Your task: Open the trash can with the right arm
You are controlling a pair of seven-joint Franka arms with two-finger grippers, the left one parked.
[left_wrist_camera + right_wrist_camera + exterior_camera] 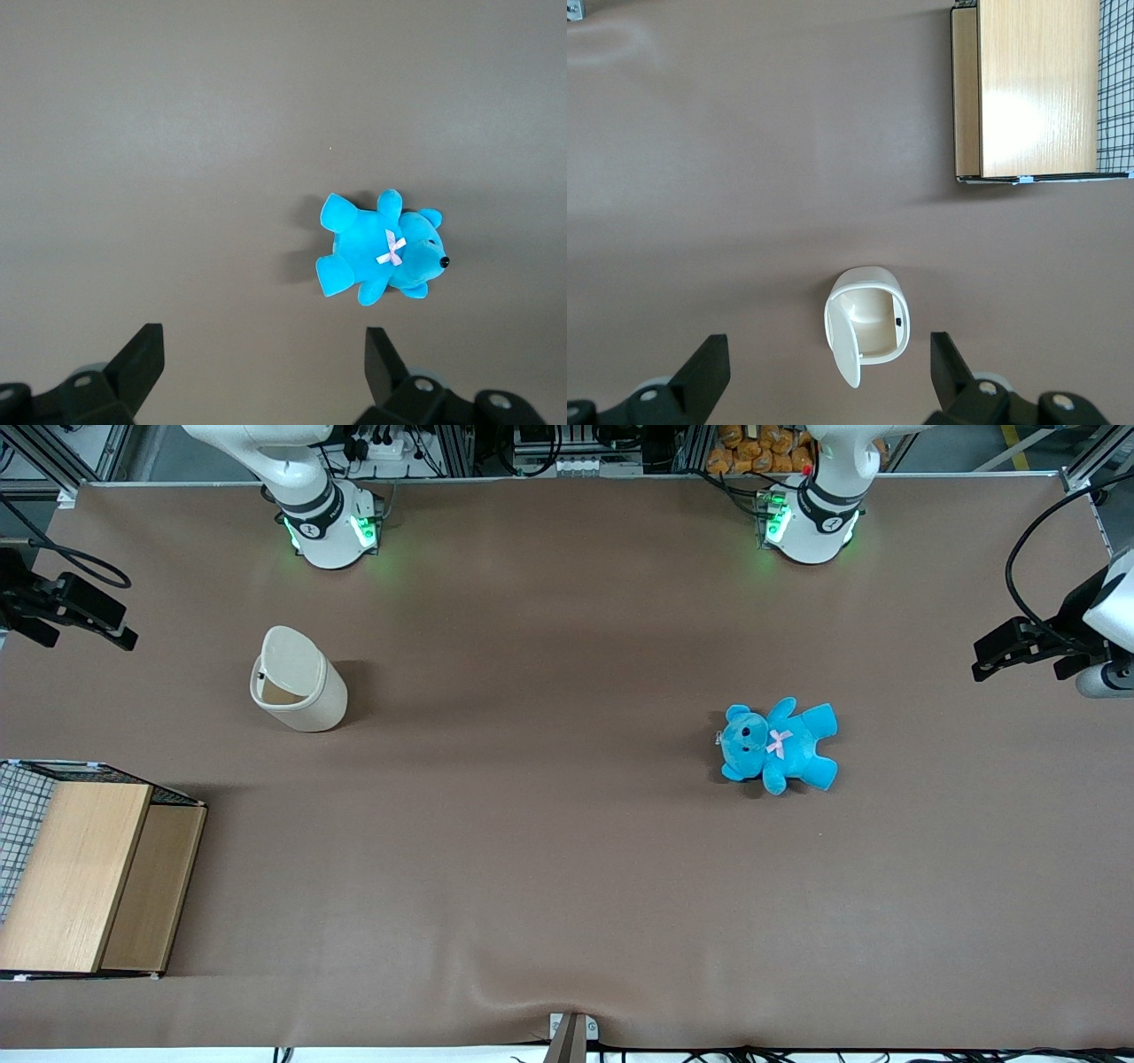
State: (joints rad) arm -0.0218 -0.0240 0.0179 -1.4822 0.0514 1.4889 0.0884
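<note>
Front view. Table [567, 850]: brown cover, wide, carrying all items below. Trash can [299, 680]: cream-white, upright on the table, taken here as the landmark. Its lid [290, 657] is raised on its hinge and a tan interior shows through the mouth. Right arm [306, 487]: white with dark joint bands, its base farther from the camera than the trash can, green lights at the base. Claw [75, 607]: black, at the working arm's end of the table, well apart from the trash can and touching nothing. Wooden box [84, 872]: light wood, with wire mesh along one edge, nearer the camera than the trash can and well apart from it. Blue teddy [780, 746]: lying flat, pink bow on the chest, well apart from the trash can, toward the parked arm's end of the table.

Left wrist view. Blue teddy [381, 252] alone on the table [177, 133], on its back, bow visible.

Right wrist view. Claw [829, 376]: two black fingers [709, 367] spread wide with nothing between them, high above the table [744, 159]. Trash can [866, 323] below, between the fingers in line of sight, lid [842, 341] swung aside, tan inside exposed. Wooden box [1032, 88] well apart from the trash can.
</note>
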